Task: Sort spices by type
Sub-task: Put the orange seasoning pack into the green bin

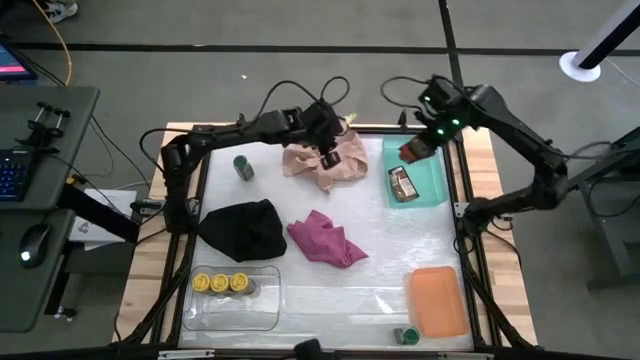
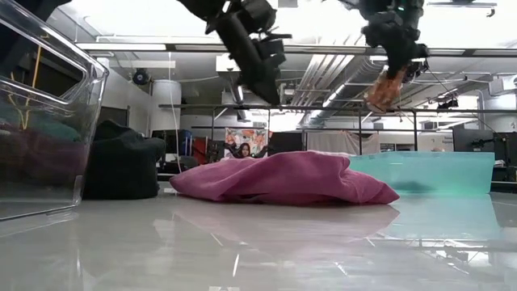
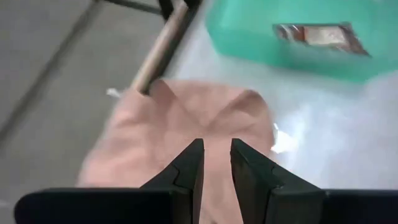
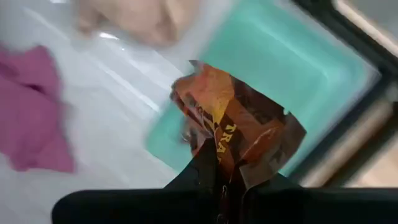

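My right gripper (image 4: 219, 182) is shut on the orange-red packet (image 4: 239, 121) and holds it in the air over the teal tray (image 1: 432, 172). The dark brown packet (image 1: 403, 183) lies flat in that tray. My left gripper (image 3: 216, 155) hovers above the pink cloth (image 3: 186, 124) with its fingers a narrow gap apart and nothing between them. Three yellow-lidded jars (image 1: 220, 283) stand in the clear tray (image 1: 262, 305). One green-lidded jar (image 1: 243, 167) stands on the table left of the pink cloth. Another green-lidded jar (image 1: 407, 335) sits by the orange tray (image 1: 437, 300). My right gripper pinches the orange-red packet between its two fingers by one end (image 4: 225, 163), coming from above. The packet (image 2: 383, 89) is crumpled, lifted clear of the tray, and hangs tilted below the fingers.
A black cloth (image 1: 245, 228) and a magenta cloth (image 1: 325, 240) lie in the middle of the table. The magenta cloth (image 2: 283, 179) fills the centre of the low view, with the clear tray's wall (image 2: 48, 121) close on the left. The table's wooden frame (image 3: 163, 46) runs behind the pink cloth.
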